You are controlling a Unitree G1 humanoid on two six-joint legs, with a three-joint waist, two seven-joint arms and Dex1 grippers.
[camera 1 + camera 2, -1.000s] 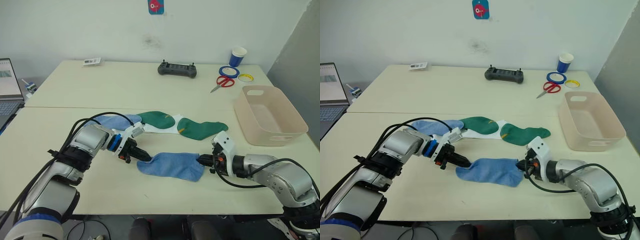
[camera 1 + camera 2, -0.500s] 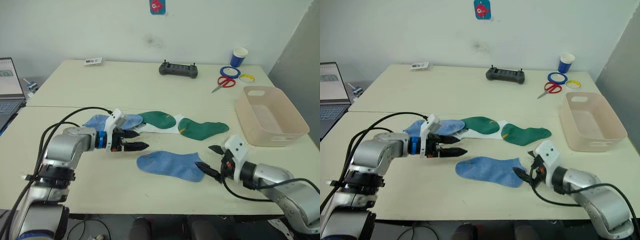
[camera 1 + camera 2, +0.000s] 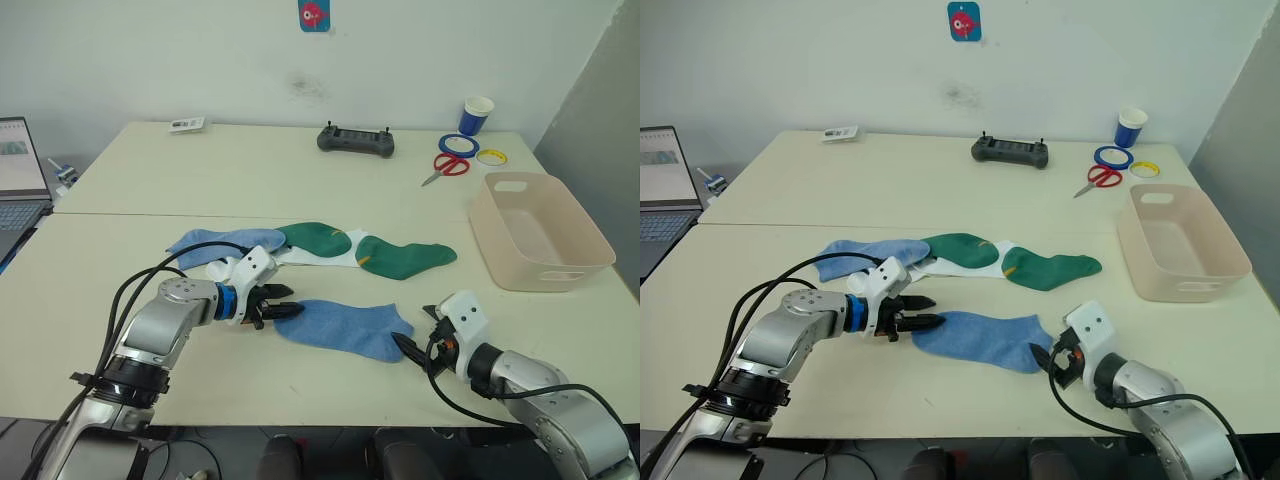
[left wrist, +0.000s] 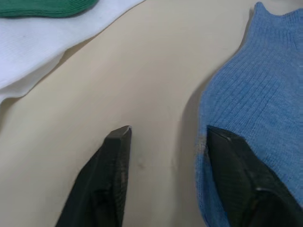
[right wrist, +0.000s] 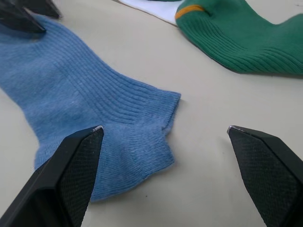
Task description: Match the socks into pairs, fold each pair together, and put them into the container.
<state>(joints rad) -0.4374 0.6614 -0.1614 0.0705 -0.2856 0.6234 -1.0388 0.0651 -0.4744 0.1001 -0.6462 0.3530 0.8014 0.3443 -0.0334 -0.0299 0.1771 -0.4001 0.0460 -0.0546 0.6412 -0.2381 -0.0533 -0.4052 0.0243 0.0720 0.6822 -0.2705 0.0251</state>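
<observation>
Between both hands, ribbed blue sock (image 3: pixel 345 329) lies flat; left hand (image 3: pixel 283 309) and right hand (image 3: pixel 417 334) spread, empty.

Bright, even light; soft shadows

sock (image 3: pixel 345 327) between tools | container (image 3: pixel 560 262) right (socks (image 3: pixel 320 245) behind)

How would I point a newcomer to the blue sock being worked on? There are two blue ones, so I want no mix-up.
Start at the cream table and look to its near edge. There a light blue sock lies flat by itself between the left claw and the right claw. The other blue sock lies farther back, touching the row of green and white socks.
</observation>
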